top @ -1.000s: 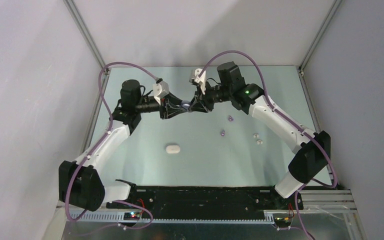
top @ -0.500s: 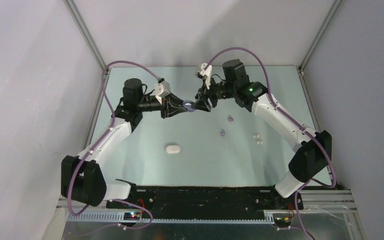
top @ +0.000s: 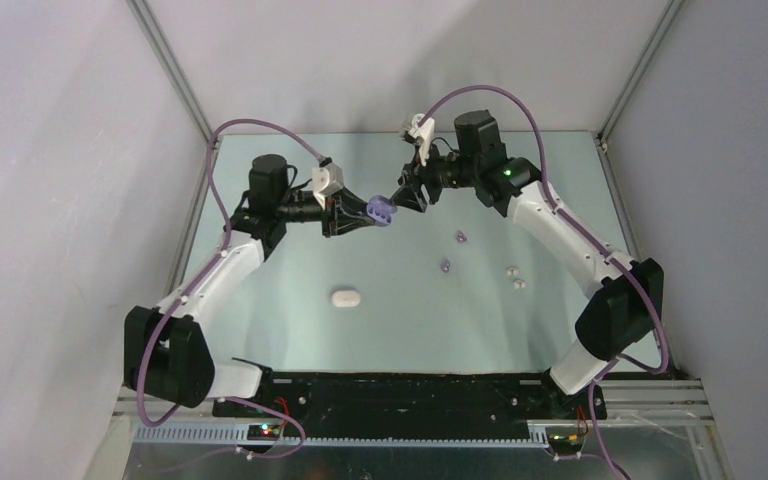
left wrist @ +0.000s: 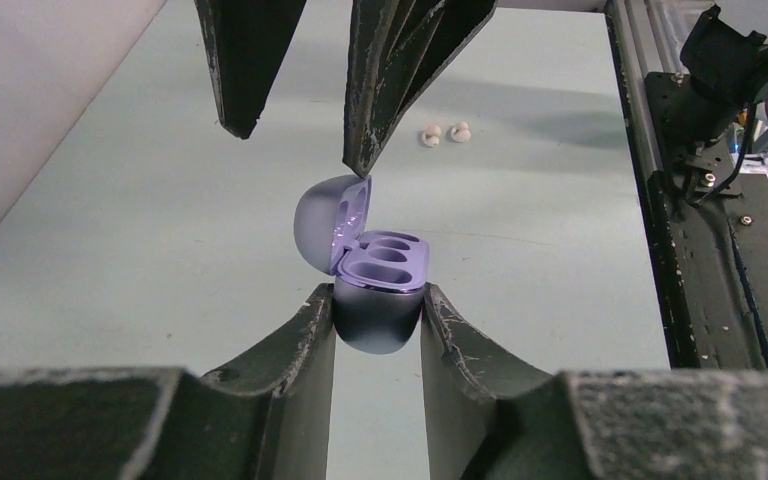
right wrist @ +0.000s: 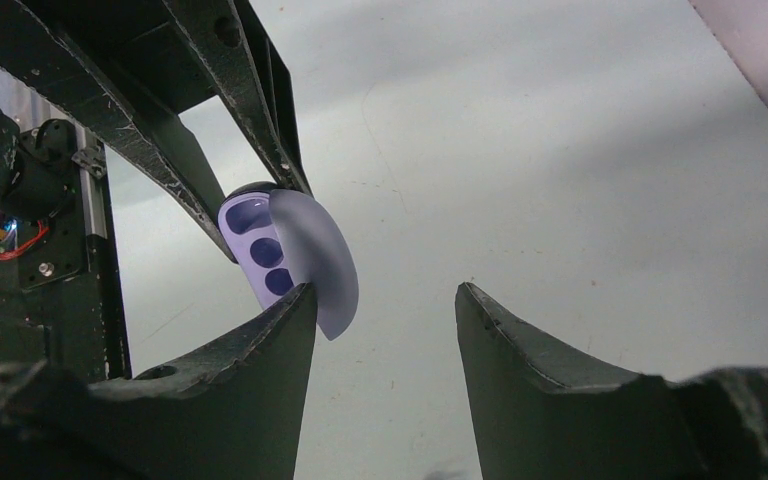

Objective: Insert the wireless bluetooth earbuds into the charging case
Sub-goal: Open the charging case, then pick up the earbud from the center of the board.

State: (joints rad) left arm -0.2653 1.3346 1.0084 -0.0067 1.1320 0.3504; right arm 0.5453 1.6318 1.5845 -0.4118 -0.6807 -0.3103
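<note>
Purple plastic: we've got the purple charging case, a glossy rounded pebble, held up off the table near the far middle.
What changed: a second back both grippers were bunched together on it with the top down. Now the lid stands flipped up and the right arm has backed off a bit.
Left gripper: clamped on the case's lower half, one finger on each side.
Right gripper: jaws spread, nothing between them. One fingertip sits right at the lid's edge, and we can't tell if it touches.
Inside: matte lilac tray with oval wells, empty as far as we can see.
Purple earbuds: two tiny translucent buds lying on the table to the right, well apart from the case.
White earbuds: two small smooth ones side by side, farther right.
White case: smooth pebble, shut, lying alone nearer the bases.
What it means: we reckon the opening step is done, so the free right arm can go fetch a purple bud.
</note>
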